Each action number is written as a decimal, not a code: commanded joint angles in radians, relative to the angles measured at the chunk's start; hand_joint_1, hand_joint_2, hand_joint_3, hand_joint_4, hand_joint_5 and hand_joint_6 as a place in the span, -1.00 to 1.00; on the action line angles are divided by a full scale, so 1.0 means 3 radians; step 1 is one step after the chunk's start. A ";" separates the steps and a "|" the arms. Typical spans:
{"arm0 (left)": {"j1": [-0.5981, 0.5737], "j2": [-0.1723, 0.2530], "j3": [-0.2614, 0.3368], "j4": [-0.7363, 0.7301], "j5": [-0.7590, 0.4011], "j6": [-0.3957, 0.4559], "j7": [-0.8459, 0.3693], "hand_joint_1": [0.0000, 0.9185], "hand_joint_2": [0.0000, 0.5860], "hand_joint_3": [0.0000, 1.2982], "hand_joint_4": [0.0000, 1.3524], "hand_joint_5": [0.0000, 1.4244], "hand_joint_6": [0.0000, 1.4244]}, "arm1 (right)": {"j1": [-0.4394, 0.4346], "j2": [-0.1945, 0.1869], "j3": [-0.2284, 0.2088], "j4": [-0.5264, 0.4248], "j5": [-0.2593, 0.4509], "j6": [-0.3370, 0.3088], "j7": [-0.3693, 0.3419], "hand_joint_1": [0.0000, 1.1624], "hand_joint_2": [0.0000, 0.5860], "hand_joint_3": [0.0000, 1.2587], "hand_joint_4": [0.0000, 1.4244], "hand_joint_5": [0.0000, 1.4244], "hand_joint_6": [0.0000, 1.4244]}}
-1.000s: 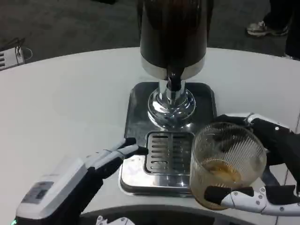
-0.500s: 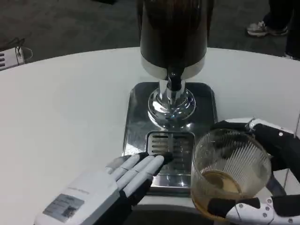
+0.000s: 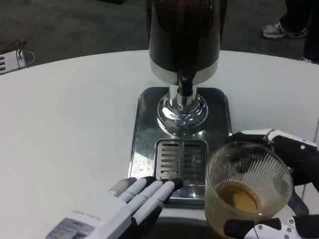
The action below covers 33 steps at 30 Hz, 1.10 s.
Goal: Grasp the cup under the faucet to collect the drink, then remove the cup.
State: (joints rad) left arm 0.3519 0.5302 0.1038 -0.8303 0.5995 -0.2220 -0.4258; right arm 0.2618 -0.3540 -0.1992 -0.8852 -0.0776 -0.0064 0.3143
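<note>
Cup (image 3: 248, 185) first, since it is your task item, though you should read the scene from the biggest thing down. Your white table (image 3: 65, 124) spans the whole width, with dark floor (image 3: 70, 25) behind it and someone's shoe (image 3: 279, 31) at the far right edge.

On the table you have the dispenser (image 3: 184, 37), a dark cylinder with a silver band, standing on a chrome pedestal (image 3: 182, 112). Its black faucet (image 3: 185, 87) points down at the front. Under it lies the steel tray (image 3: 144, 144), and set into the tray's near part is the slotted grille (image 3: 180, 164).

You see your left hand (image 3: 132, 204) at the bottom, palm down, fingers straight and close together, grasping nothing. Its fingertips (image 3: 172, 185) are in line with the near edge of the grille in your view; whether they press on it you cannot tell.

Your right hand (image 3: 284, 189) is wrapped around the cup: dark fingers (image 3: 294, 154) curve round its far right side and another finger (image 3: 259, 229) crosses the near side low down.

You will find the cup, clear ribbed glass, at the lower right, off to the right of the grille and well clear of the faucet. It overlaps the tray's right near corner. Amber drink (image 3: 239, 196) sits in its bottom.
</note>
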 commanded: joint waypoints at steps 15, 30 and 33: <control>0.0076 -0.0026 0.0154 -0.0010 -0.0032 0.0051 -0.0012 -1.00 -0.78 -1.00 -1.00 -1.00 -1.00 | 0.0010 0.0029 0.0027 -0.0134 0.0027 -0.0132 -0.0019 0.59 -0.18 0.73 0.85 1.00 1.00; 0.0047 -0.0020 0.0226 0.0037 -0.0077 0.0116 -0.0017 -1.00 -0.78 -1.00 -1.00 -1.00 -1.00 | -0.0055 0.0035 0.0060 -0.0109 -0.0022 -0.0104 -0.0033 0.57 -0.19 0.73 0.85 1.00 1.00; 0.0035 -0.0022 0.0233 0.0050 -0.0084 0.0121 -0.0019 -1.00 -0.78 -1.00 -1.00 -1.00 -1.00 | -0.0067 0.0034 0.0062 -0.0104 -0.0027 -0.0099 -0.0032 0.57 -0.20 0.73 0.85 1.00 1.00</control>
State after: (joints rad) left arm 0.3586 0.5256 0.1670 -0.8272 0.5895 -0.1945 -0.4258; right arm 0.2517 -0.3508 -0.1833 -0.8966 -0.0919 -0.0102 0.3158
